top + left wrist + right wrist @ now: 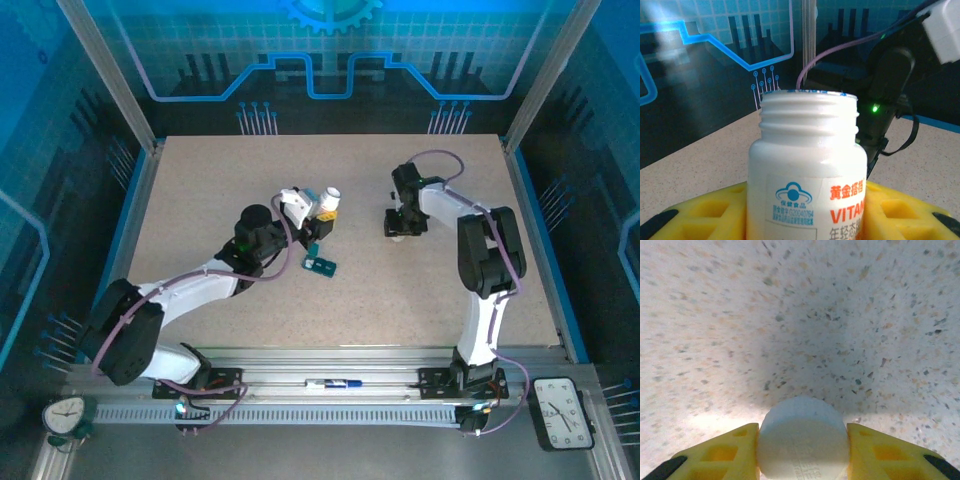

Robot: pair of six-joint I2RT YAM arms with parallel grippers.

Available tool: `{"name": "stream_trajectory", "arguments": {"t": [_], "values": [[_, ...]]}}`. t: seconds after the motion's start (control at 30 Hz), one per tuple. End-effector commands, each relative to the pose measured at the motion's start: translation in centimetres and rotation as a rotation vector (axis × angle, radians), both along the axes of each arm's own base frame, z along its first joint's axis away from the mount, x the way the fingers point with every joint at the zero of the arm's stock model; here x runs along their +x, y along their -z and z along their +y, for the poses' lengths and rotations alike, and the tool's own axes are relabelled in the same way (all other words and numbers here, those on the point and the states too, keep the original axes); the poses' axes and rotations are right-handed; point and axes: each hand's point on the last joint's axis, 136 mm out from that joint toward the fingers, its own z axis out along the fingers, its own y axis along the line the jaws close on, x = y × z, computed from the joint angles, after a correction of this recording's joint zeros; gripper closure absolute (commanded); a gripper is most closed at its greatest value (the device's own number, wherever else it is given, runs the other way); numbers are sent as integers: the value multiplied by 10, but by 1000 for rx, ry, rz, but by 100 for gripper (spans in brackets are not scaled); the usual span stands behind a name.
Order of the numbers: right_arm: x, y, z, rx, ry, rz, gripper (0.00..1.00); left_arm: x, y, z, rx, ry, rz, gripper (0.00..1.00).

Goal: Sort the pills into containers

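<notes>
My left gripper (320,208) is shut on a white vitamin bottle (807,165) with orange lettering. Its threaded neck has no cap, and it is held between the yellow fingers (705,215) near the table's middle. The teal-green pill box, the containers (321,264), lies on the table just in front of that gripper. Over at the right, my right gripper (400,228) points down at the tabletop. Its yellow fingers (720,457) are shut on a round white cap (803,440) that rests on the speckled surface. The pills are hidden from view.
The right arm's dark links (890,85) rise behind the bottle in the left wrist view. A blue-and-white pen (333,383) lies on the front rail. Two small clocks (65,413) (565,410) sit at the near corners. Metal frame posts (120,90) edge the table.
</notes>
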Motion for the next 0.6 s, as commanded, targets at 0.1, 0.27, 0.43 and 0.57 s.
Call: {"name": "stream_trajectory", "arguments": {"t": [0.1,0.27,0.43,0.57], "values": [[3,-68,16,144,7,-119,59,8,-8,-13,-24,54,-45,99],[3,-105,33,242,-40,-163,59,11,2,-23,5,95,-26,100],[2,-139,50,341,-107,-193,58,16,16,-30,41,119,-23,100],[-2,-164,61,398,-165,-211,58,22,27,-34,49,126,-13,100]]}}
